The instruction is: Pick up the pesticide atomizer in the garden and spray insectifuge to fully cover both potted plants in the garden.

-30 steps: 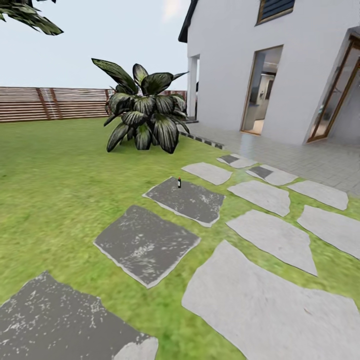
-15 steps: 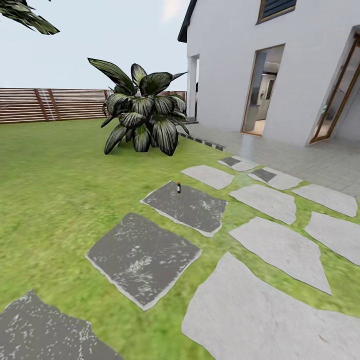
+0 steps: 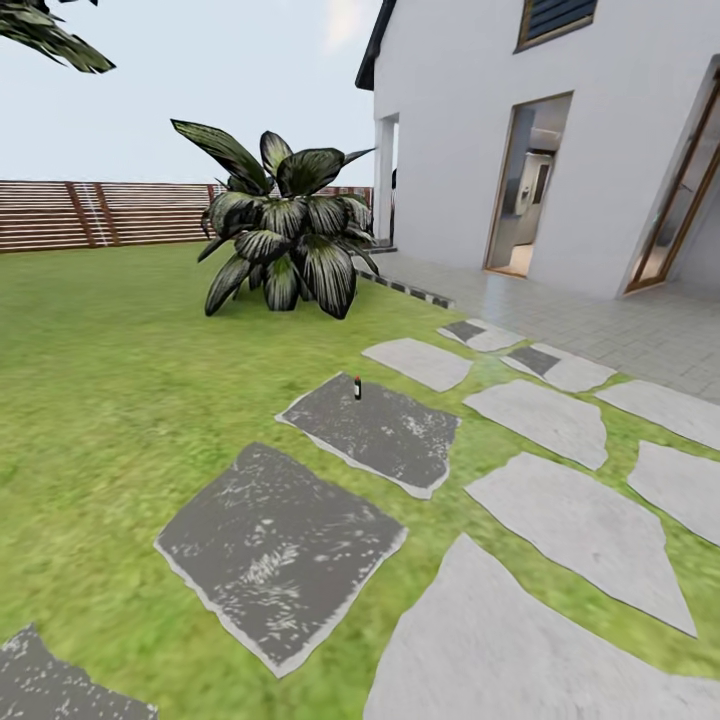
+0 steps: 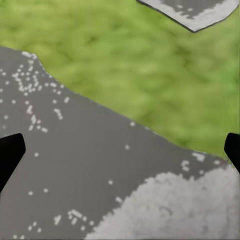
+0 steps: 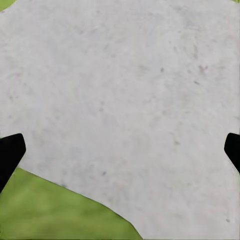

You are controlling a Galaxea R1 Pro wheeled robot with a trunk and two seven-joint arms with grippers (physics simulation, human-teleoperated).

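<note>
The pesticide atomizer is a tiny dark bottle standing upright at the far edge of a dark grey stepping stone in the garden, some way ahead of me. The potted plants are out of view. In the left wrist view my left gripper is open, its black fingertips far apart over a dark stone and grass, nothing between them. My right gripper is also open and holds nothing, above a pale stone.
A big bush of dark, pale-striped leaves stands on the lawn beyond the atomizer. Behind it runs a brown slat fence. A white house with open doorways and a tiled terrace lies to the right. Pale stepping stones cross the grass.
The whole head view has shifted as I roll forward: the stepping stones slide down the picture and look larger. The atomizer has not moved on its stone.
</note>
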